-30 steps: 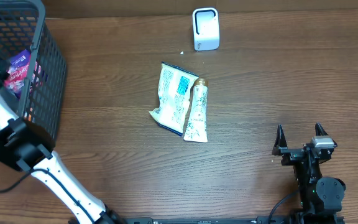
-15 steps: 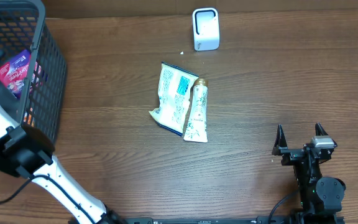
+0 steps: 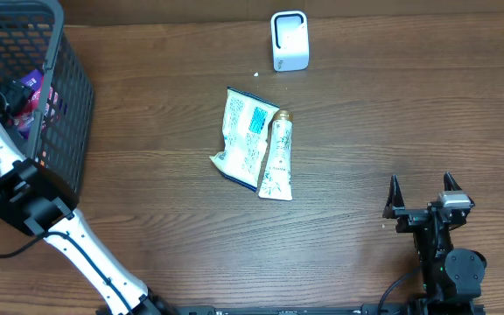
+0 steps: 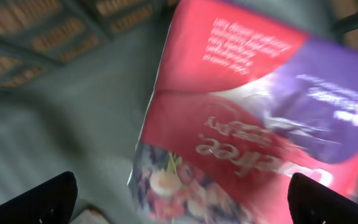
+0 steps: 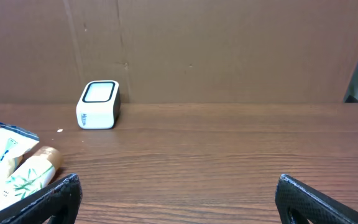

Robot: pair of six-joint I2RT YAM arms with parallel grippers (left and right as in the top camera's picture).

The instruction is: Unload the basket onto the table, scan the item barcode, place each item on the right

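Note:
Inside the basket (image 3: 70, 114) lies a red and purple snack packet (image 4: 241, 112), and both purple and red parts of this packet (image 3: 31, 82) show from overhead. My left gripper (image 4: 188, 198) hovers open just above it, one finger on each side, gripping nothing; seen from above, this gripper (image 3: 11, 91) is down in the basket. The white scanner (image 3: 289, 40) stands at the table's far edge. Near the front right my right gripper (image 3: 421, 188) rests open and empty, facing the scanner (image 5: 98, 104).
A white and blue pouch (image 3: 245, 136) and a pale tube (image 3: 277, 157) lie side by side at mid-table, left of the right gripper. The dark wire basket occupies the far left corner, its walls close around the left arm.
The left gripper's jaws have gone from shut to wide open, and it has shifted inside the basket to sit over the packet. The right arm has not moved.

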